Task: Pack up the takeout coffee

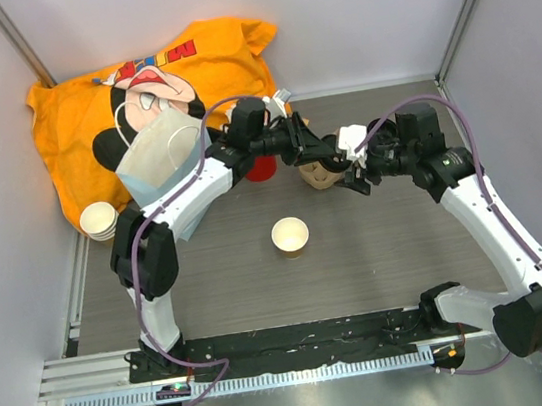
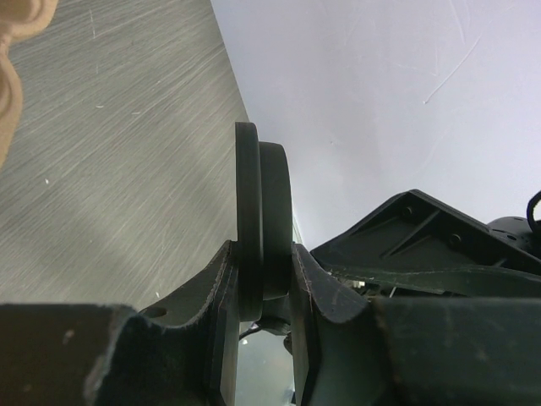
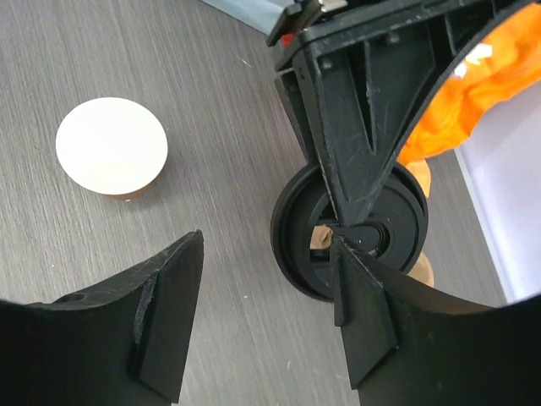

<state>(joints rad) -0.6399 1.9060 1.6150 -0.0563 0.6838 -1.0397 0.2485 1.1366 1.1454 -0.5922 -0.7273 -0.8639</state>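
Left claw [image 2: 266,275] pinches round black plastic lid [image 2: 249,194] edge-on; right claw [image 3: 269,244] spread wide, empty.

Plastic lid [image 3: 397,211] showing black; open paper cup [image 1: 290,235] showing brown outside, white inside; cloth [image 1: 72,115] showing orange, wearing a Mickey Mouse print.

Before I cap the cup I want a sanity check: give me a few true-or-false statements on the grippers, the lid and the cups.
The left gripper pinches a black lid. True.
The right gripper is shut on that lid. False: its fingers stand open, gripping nothing.
The lone paper cup is capped. False: its top is open, with no lid on it.
A stack of cups stands at the far left of the top view. True.
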